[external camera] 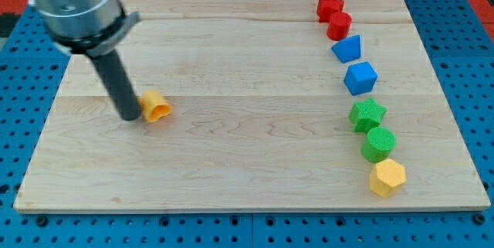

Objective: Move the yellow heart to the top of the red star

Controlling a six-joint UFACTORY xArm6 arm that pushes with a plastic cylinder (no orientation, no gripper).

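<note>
The yellow heart (155, 106) lies on the wooden board (247, 163) at the view's left. My tip (130, 117) stands right at the heart's left side, touching or nearly touching it. The red star (329, 6) sits far off at the view's top right, at the upper end of a line of blocks.
Below the red star a line of blocks runs down the right side: a red cylinder (340, 25), a blue block (347, 49), a blue cube (360, 78), a green star (367, 114), a green cylinder (379, 144) and a yellow hexagon (387, 177).
</note>
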